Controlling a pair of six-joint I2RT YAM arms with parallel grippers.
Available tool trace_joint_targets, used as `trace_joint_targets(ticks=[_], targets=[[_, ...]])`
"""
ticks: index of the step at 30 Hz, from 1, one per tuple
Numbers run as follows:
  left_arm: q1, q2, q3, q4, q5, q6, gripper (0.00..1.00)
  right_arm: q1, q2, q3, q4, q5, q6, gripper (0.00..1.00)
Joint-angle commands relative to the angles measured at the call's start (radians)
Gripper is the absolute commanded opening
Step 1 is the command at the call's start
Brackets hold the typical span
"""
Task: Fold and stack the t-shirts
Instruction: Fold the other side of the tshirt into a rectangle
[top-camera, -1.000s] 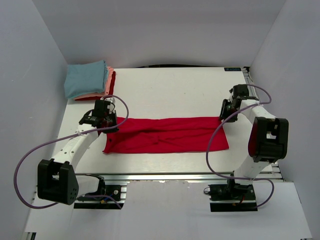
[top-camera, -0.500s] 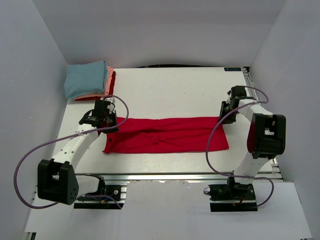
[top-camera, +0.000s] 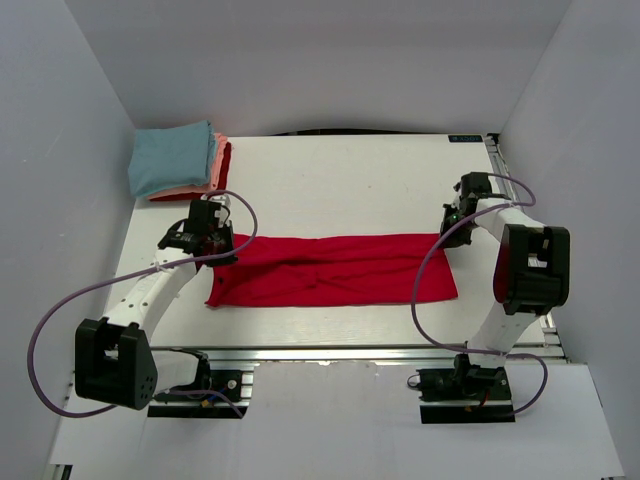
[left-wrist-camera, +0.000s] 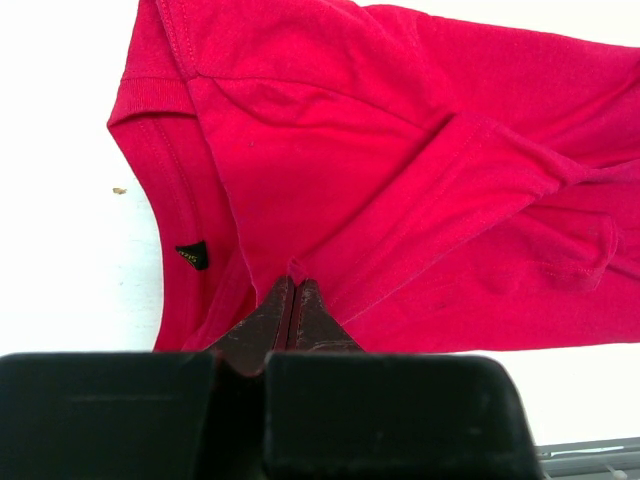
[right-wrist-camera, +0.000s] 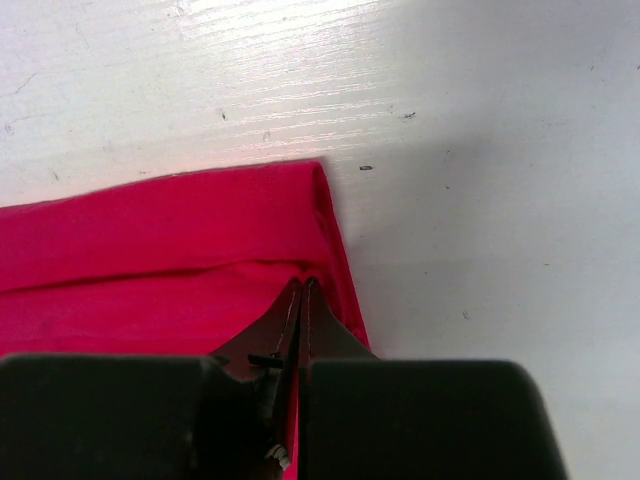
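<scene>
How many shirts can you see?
4. One red shirt lies spread out; three folded ones piled at the far left: blue on top, pink, then red underneath. More may hide there.

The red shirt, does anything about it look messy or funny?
A little. The red shirt lies in a long strip, but its folded-in sleeves cross and bunch into wrinkles near the middle, so it isn't flat. The left gripper and right gripper each pinch one end.
</scene>
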Motion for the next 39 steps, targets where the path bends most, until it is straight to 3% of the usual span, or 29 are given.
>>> trace_joint_targets(ticks=[1, 4, 9, 10, 11, 18, 20, 24, 30, 34, 35, 39], targets=[[-0.001, -0.021, 0.002, 0.005, 0.0, 0.003, 0.0, 0.006, -0.031, 0.026, 0.02, 0.015, -0.005, 0.0], [0.0, -0.017, 0.002, 0.006, -0.001, 0.003, 0.0, 0.006, -0.036, 0.037, 0.017, 0.016, -0.007, 0.01], [0.0, -0.019, 0.002, 0.006, -0.001, 0.003, 0.0, 0.006, -0.019, 0.058, 0.016, -0.002, -0.007, 0.1], [0.0, -0.019, 0.004, 0.006, 0.0, 0.003, 0.0, 0.006, -0.016, 0.061, 0.016, -0.002, -0.005, 0.25], [0.0, -0.019, 0.002, 0.005, 0.0, 0.003, 0.0, 0.007, -0.018, 0.063, 0.017, -0.005, -0.002, 0.27], [0.0, -0.016, 0.002, 0.006, 0.002, 0.003, 0.0, 0.007, -0.012, 0.069, 0.017, -0.014, 0.001, 0.32], [0.0, -0.016, 0.002, 0.006, 0.003, 0.004, 0.0, 0.007, -0.01, 0.069, 0.019, -0.019, 0.001, 0.26], [0.0, -0.016, 0.001, 0.006, 0.002, 0.003, 0.0, 0.009, -0.015, 0.068, 0.019, -0.025, 0.003, 0.0], [0.0, -0.007, 0.031, 0.0, -0.041, 0.0, 0.0, 0.009, -0.056, 0.097, 0.005, -0.042, 0.001, 0.0], [0.0, 0.061, 0.212, 0.009, -0.15, -0.004, 0.0, 0.009, -0.076, 0.19, 0.006, -0.063, -0.019, 0.0], [0.0, 0.091, 0.317, 0.011, -0.162, 0.003, 0.0, 0.009, -0.071, 0.216, 0.006, -0.068, -0.023, 0.0], [0.0, 0.281, 0.544, 0.0, -0.149, 0.026, 0.0, 0.009, -0.005, 0.358, -0.02, -0.106, -0.034, 0.0]])
